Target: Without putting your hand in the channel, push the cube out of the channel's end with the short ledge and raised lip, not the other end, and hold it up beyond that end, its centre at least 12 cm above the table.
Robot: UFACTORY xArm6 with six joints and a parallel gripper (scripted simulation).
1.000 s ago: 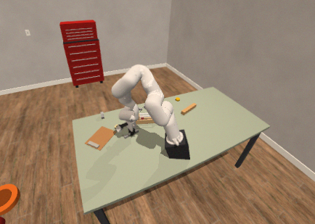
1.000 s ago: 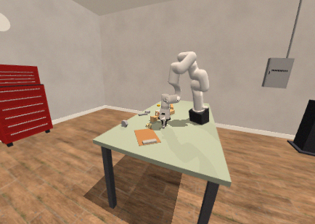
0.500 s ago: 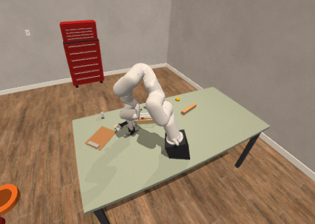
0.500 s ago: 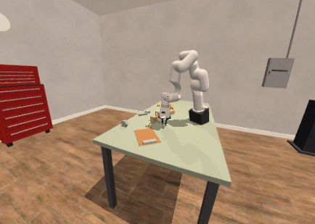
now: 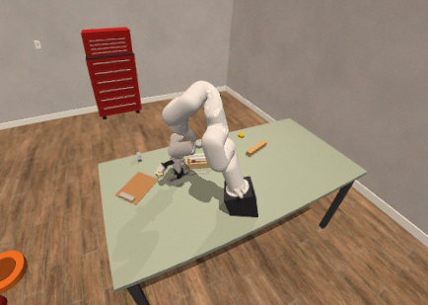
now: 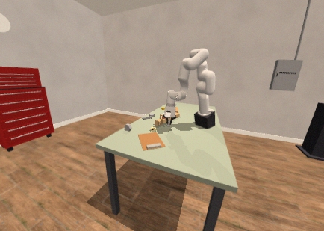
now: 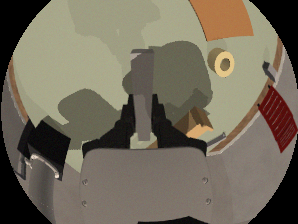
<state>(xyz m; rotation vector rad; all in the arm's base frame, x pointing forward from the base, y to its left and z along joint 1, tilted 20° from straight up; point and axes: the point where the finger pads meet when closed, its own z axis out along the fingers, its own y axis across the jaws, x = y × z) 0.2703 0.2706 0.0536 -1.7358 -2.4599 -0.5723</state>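
Gripping a straight grey bar [image 5: 176, 178] [image 6: 169, 123] [image 7: 142, 90]

a red tool chest [image 5: 114, 77] [image 6: 25, 111] [image 7: 278, 120] stands by the wall.

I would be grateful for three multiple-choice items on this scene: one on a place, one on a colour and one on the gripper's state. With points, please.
1. Where does the light grey block [image 5: 126, 196] [image 6: 153, 146] lie?
A. On the floor
B. On the orange mat [image 5: 138, 183] [image 6: 149, 138] [image 7: 224, 19]
C. On the robot's black base

2. What colour is the drawer cabinet [image 5: 114, 82] [image 6: 24, 112] [image 7: 278, 119]?
A. Red
B. Blue
C. Green

3. How does the gripper [image 5: 178, 173] [image 6: 169, 119] [image 7: 143, 102] stand?
A. Wide open, with nothing between its fingers
B. Shut on a yellow ring
C. Shut on a grey bar [image 7: 142, 75]

Key:
1. B: the top and exterior views show the block near one edge of the mat.
2. A: its drawer fronts are red in all three views.
3. C: the wrist view shows the bar between the black fingers.
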